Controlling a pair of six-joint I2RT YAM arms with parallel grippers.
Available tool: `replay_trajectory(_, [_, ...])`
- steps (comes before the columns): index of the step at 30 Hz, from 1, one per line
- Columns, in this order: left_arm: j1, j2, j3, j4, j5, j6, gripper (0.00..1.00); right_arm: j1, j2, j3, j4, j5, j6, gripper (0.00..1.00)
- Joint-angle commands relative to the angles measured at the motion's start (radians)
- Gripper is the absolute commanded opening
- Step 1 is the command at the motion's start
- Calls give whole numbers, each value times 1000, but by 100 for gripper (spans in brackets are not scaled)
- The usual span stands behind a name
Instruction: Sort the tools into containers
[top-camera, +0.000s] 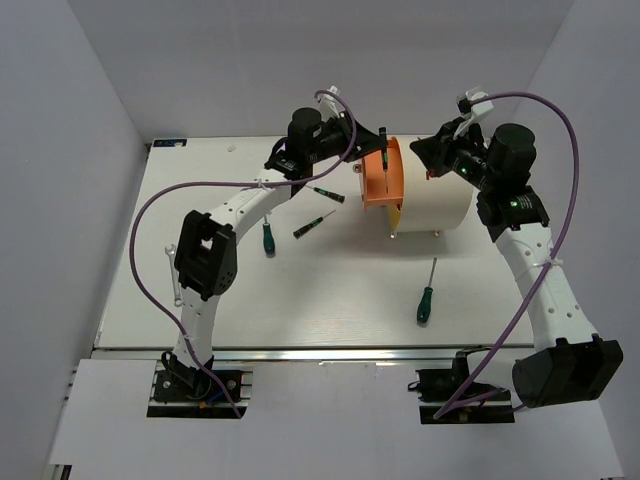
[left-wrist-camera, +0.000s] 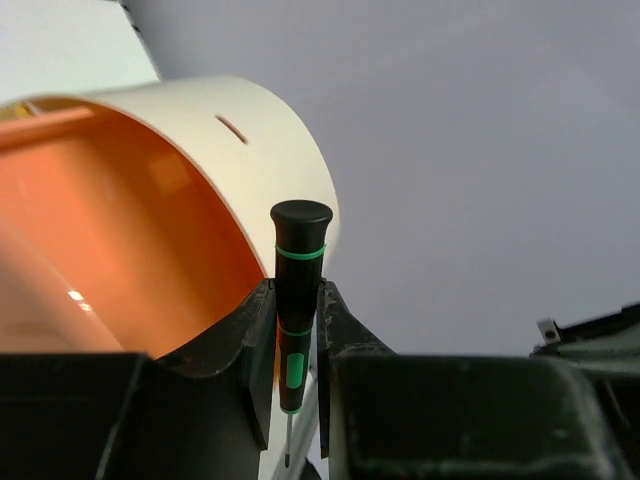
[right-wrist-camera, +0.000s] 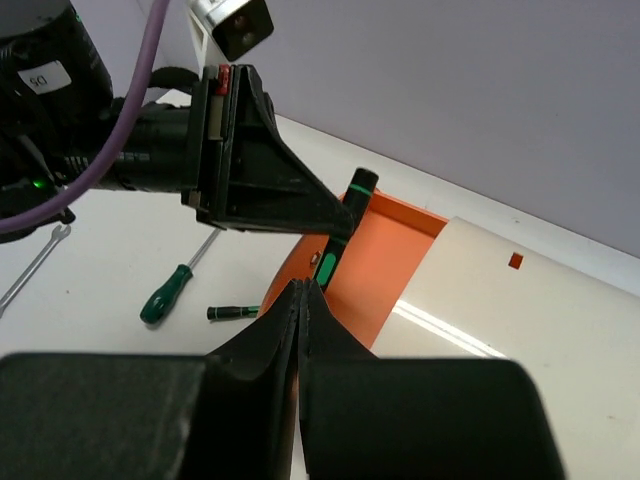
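Tabletop (top-camera: 330, 320) holds four screwdrivers (top-camera: 426, 298) and one wrench (top-camera: 173, 272).

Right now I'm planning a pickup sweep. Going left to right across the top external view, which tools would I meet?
silver wrench → left green screwdriver → two black screwdrivers on the table → held black screwdriver → right green screwdriver
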Motion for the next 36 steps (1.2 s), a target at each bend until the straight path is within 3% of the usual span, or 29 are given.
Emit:
replay_trajectory(1, [1, -46, 64, -112, -111, 72, 0, -9, -39, -16, 59, 3, 18, 0])
replay_trajectory(2, [-2, -43, 74, -141, -128, 88, 0, -11, -42, -17, 59, 1, 19, 0])
replay_trajectory(3, [-7, -37, 101, -164, -142, 117, 10, -12, -42, -20, 59, 0, 21, 0])
replay_trajectory(6, [-14, -6, 165, -240, -157, 137, 23, -14, -42, -24, 59, -8, 26, 0])
replay_trajectory(7, [-16, 1, 178, -253, -157, 139, 33, -12, -42, -24, 59, -9, 26, 0])
replay_trajectory(14, [-33, 58, 287, -318, -174, 158, 54, -14, -46, -33, 59, -17, 21, 0])
replay_trajectory(18, [-33, 60, 308, -349, -194, 181, 51, -12, -49, -39, 59, -25, 18, 0])
replay_trajectory(20, [-33, 41, 311, -361, -206, 197, 40, -12, -45, -37, 58, -60, -3, 0])
replay_trajectory(21, [-31, 32, 316, -368, -220, 221, 27, -12, -42, -34, 58, -92, -22, 1])
replay_trajectory(22, [-27, 21, 322, -382, -252, 235, 22, -14, -39, -24, 55, -132, -75, 4])
replay_trajectory(24, [1, -23, 336, -396, -284, 267, 13, -11, -14, -11, 27, -354, -175, 25])
replay_trajectory(26, [28, -72, 327, -430, -345, 289, 12, 14, 39, 36, -37, -524, -381, 40])
replay_trajectory(27, [67, -142, 283, -441, -365, 309, 12, 41, 66, 67, -98, -532, -477, 43])
replay_trajectory(28, [91, -187, 240, -451, -388, 313, 18, 108, 133, 161, -269, -531, -587, 46])
replay_trajectory(29, [122, -236, 185, -453, -392, 315, 27, 145, 177, 218, -360, -490, -795, 50])
replay_trajectory(30, [186, -347, 119, -454, -390, 316, 37, 214, 222, 278, -446, -464, -885, 52])
replay_trajectory(31, [219, -405, -26, -461, -387, 320, 57, 247, 272, 341, -526, -442, -965, 53])
replay_trajectory(32, [280, -464, -102, -474, -386, 344, 65, 277, 373, 466, -660, -380, -1066, 57])
replay_trajectory(33, [308, -524, -180, -482, -387, 359, 72, 338, 421, 522, -701, -335, -1082, 68])
replay_trajectory(34, [334, -643, -325, -502, -390, 372, 81, 365, 510, 573, -730, -297, -1097, 85])
replay_trajectory(36, [386, -754, -455, -522, -396, 407, 83, 435, 588, 694, -804, -186, -1155, 89])
